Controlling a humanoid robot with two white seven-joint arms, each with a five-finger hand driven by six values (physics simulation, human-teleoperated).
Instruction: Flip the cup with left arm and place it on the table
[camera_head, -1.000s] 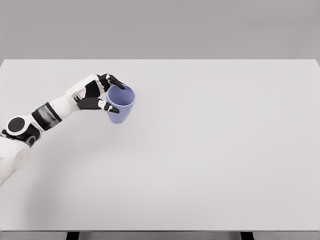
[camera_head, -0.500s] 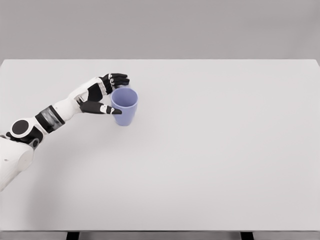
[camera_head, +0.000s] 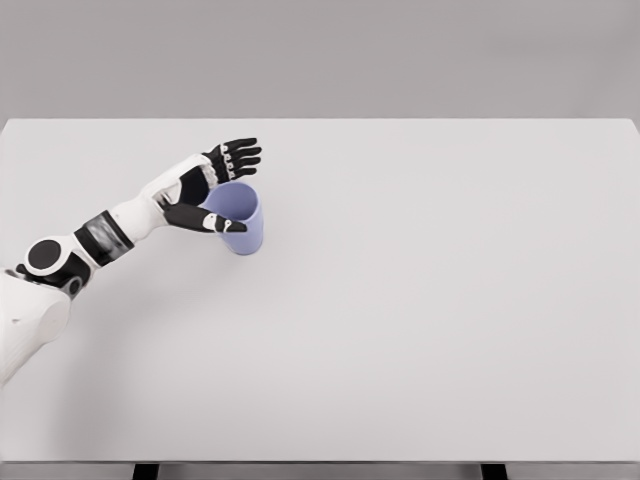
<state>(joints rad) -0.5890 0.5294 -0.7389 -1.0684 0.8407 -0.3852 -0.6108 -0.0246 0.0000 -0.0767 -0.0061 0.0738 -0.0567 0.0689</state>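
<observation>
Lavender cup (camera_head: 240, 218) stands upright on the white table (camera_head: 420, 300), mouth up — left hand (camera_head: 205, 185) just beside it on its left, fingers (camera_head: 240, 155) spread apart, thumb across its front, clamping nothing.

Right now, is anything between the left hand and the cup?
Nothing visible. The left hand is open right beside the purple cup, which stands upright on the table, thumb across its front.
</observation>
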